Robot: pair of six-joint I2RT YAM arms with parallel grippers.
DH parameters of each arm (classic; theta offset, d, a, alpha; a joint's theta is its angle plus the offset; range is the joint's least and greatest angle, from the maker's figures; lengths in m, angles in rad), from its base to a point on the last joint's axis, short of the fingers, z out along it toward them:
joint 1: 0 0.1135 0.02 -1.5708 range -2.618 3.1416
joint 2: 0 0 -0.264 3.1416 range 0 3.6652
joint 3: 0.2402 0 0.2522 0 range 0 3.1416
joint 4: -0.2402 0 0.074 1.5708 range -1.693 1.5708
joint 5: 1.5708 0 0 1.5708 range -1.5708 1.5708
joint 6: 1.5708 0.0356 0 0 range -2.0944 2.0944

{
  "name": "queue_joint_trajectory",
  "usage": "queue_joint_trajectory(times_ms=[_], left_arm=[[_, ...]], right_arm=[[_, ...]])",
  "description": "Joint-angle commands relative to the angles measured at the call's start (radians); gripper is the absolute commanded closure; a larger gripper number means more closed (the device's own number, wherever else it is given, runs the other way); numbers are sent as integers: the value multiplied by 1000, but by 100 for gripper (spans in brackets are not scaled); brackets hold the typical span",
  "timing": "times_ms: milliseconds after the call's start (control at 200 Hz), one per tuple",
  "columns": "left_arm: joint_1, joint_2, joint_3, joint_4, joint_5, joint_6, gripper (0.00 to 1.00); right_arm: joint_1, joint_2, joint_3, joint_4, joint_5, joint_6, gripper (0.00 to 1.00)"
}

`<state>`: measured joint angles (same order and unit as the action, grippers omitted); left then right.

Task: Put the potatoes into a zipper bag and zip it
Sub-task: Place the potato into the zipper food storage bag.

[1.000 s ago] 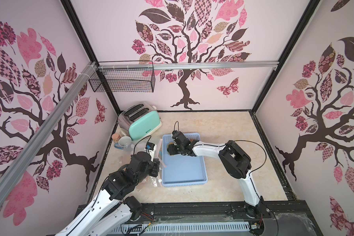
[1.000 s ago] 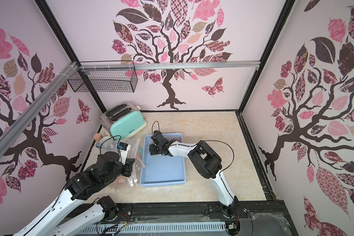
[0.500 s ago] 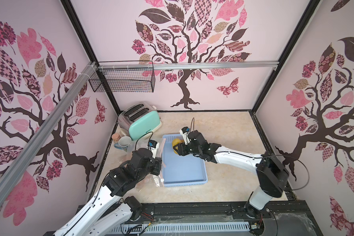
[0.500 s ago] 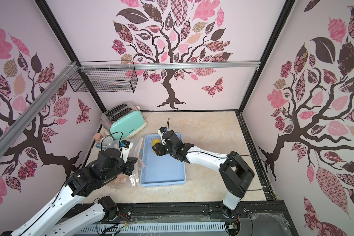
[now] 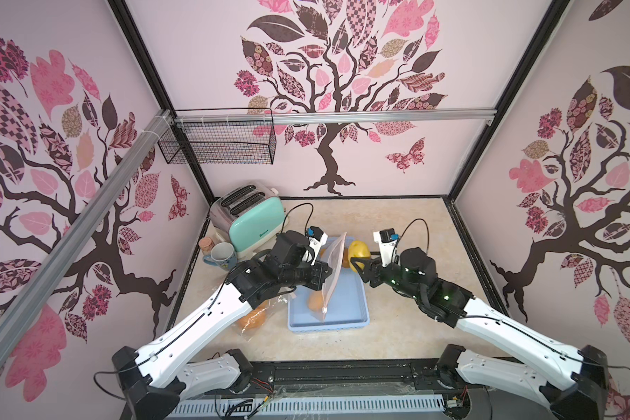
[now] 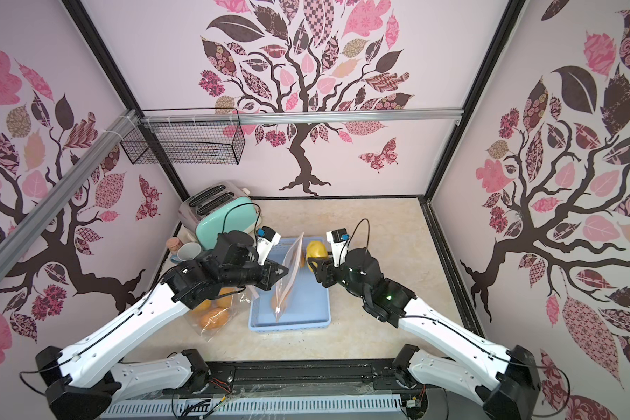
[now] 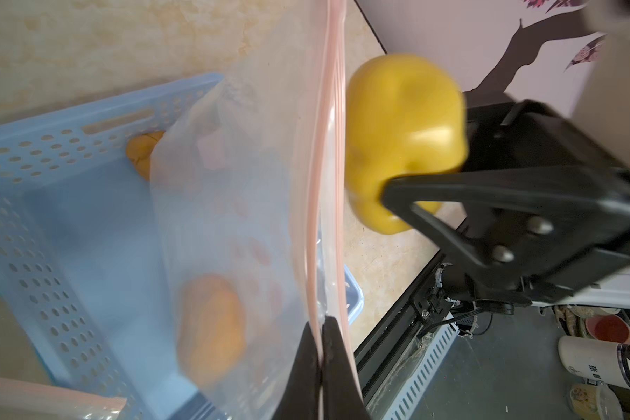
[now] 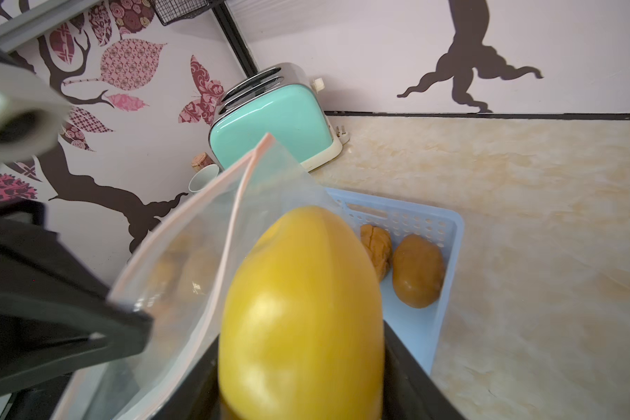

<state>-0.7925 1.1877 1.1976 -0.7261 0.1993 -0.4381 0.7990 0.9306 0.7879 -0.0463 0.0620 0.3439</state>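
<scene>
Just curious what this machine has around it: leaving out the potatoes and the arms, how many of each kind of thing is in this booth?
Zipper bags: 2 (held bag, lying bag)
Toaster: 1
Mug: 1
Cork-coloured item beside the mug: 1
Blue tray: 1
Wire basket: 1
Total: 7

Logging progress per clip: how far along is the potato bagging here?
Done: a bag of potatoes lies beside the tray. In hand: left gripper pinches the zipper bag by its rim; right gripper holds a yellow potato at its mouth. Left: drop it in, bag the tray's potatoes, zip.
</scene>
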Motion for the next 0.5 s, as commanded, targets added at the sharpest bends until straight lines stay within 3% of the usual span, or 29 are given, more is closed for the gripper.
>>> queue_joint_trajectory(times_ms=[0, 290, 490], left_arm=[[-2, 31, -10, 103, 50, -43, 100], [-2, 116, -146, 347, 187, -163, 100], [-11, 178, -230, 545, 292, -261, 100]], right_arm=[[-3, -70, 7, -84, 57, -41, 48], [-4, -51, -3, 14, -96, -31, 51], [-4, 9, -5, 84, -119, -15, 52]])
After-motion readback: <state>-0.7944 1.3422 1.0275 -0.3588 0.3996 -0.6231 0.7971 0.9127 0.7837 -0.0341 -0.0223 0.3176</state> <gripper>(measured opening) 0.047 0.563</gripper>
